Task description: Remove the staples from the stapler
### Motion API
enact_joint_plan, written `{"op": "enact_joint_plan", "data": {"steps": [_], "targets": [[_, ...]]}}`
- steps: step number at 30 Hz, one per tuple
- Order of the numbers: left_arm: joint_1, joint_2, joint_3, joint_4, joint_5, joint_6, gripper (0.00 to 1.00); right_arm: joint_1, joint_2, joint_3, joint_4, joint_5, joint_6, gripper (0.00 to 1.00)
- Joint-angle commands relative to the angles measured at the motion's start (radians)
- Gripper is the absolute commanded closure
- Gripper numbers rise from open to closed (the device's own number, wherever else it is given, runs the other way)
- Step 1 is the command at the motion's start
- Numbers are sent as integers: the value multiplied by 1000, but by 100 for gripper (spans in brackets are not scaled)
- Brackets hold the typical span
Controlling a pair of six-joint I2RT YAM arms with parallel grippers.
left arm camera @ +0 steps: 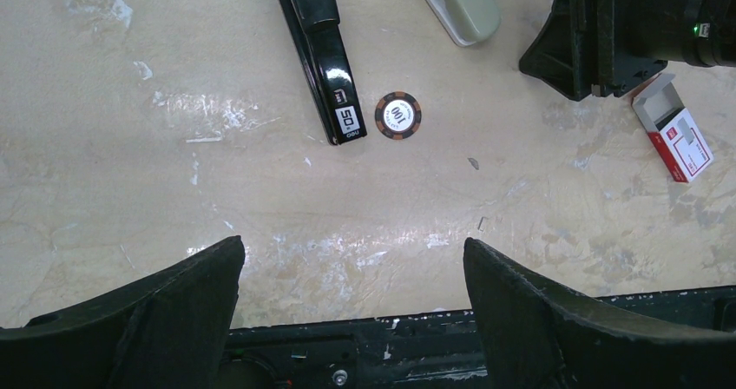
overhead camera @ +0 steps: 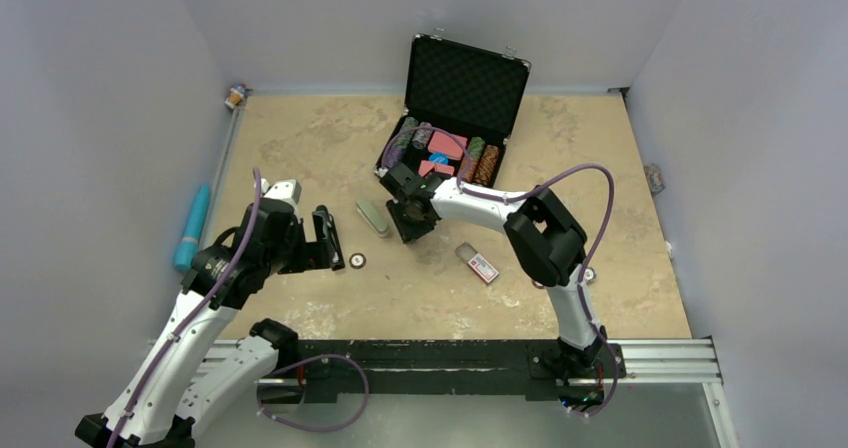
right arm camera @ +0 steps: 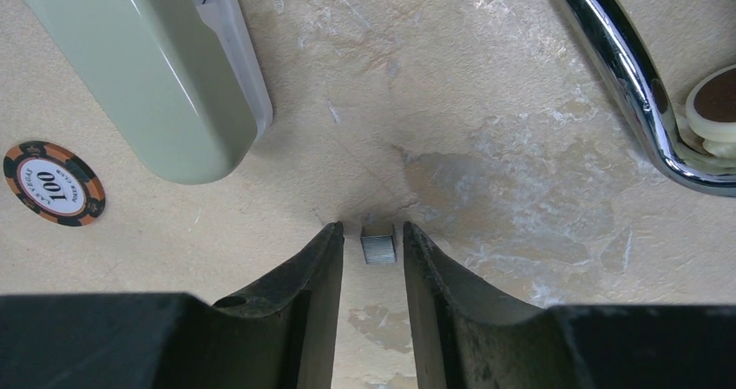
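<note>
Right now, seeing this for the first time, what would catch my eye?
Probably the open black case at the far middle of the table, coloured poker chips stacked inside. Then the right gripper, low over the table, with a tiny silver strip of staples between its narrowly parted jaws. The black stapler lies beside a lone chip, ahead of the wide-open left gripper.

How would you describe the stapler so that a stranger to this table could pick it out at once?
Find the open black case at the far edge of the table, then come nearward to the lone poker chip on the bare surface. The stapler lies beside that chip. It is long, slim and glossy black with a white "50" label, unlike the pale green item nearby.
</note>
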Motion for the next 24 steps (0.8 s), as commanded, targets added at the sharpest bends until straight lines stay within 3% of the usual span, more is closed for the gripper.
{"op": "enact_joint_plan", "data": {"steps": [1,18,24], "targets": [[1,5,10,18,7,23,0,19,0,-23,-17,-9,18,67],[1,11,10,18,7,23,0,25,-15,-64,-18,8,21,68],[2,11,11,18,5,23,0,27,-11,-73,-12,9,22,75]]}}
